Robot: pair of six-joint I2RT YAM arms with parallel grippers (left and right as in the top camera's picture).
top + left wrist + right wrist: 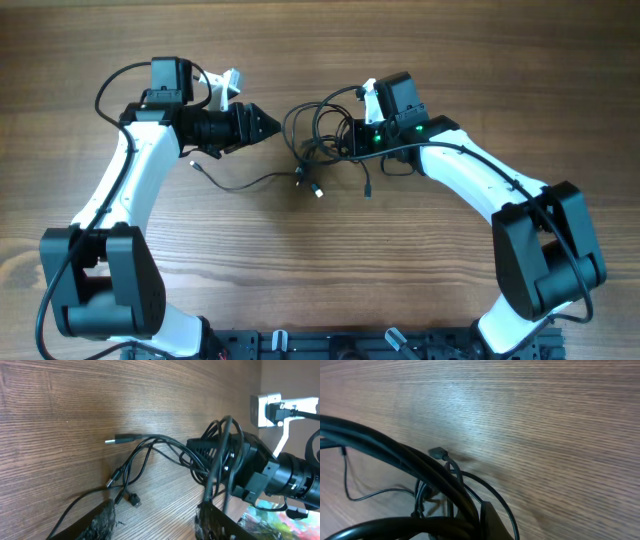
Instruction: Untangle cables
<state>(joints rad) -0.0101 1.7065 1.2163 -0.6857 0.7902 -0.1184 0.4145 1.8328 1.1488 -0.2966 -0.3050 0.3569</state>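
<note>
The cables [312,152] are thin black cords tangled in a loose bunch at the table's middle. One strand trails left to a small plug [196,165]. Two more plug ends [318,190] lie in front of the bunch. My right gripper [350,140] sits at the bunch's right side, shut, with loops of cable [395,452] caught at its finger [492,520]. My left gripper [270,125] hangs just left of the bunch, open, with only bare wood between its fingers [102,520]. In the left wrist view a silver-tipped plug [120,439] points left, and the right gripper [222,457] holds raised loops.
Both white arms curve in from the table's front corners. Their own thicker black cables [110,90] loop beside them. Bare wood table [320,270] lies in front of the bunch and behind it.
</note>
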